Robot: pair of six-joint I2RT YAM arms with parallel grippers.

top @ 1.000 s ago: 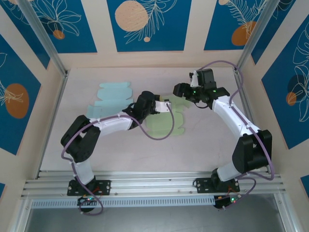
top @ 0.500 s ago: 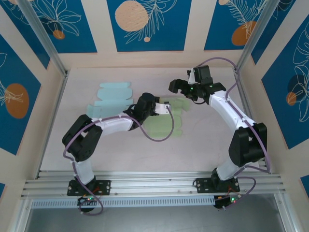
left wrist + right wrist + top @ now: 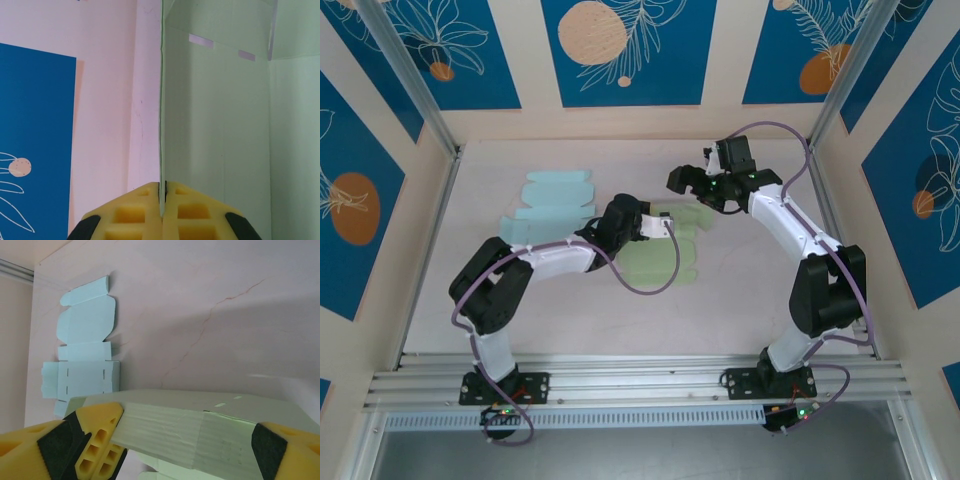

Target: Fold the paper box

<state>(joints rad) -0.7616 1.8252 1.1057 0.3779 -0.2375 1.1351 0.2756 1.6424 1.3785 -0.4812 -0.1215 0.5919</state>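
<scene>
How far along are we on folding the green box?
Early. Done: one panel of the green box looks lifted off the table. In hand: the left gripper is shut on a green panel's edge, and the right gripper is open, its fingers straddling a raised panel. Left: most of the sheet lies flat, with no closed box shape yet. The blue blank lies flat, untouched.

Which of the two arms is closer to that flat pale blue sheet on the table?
Left. The left gripper pinches the green paper box just right of the pale blue sheet; the right gripper is farther right, past it.
</scene>
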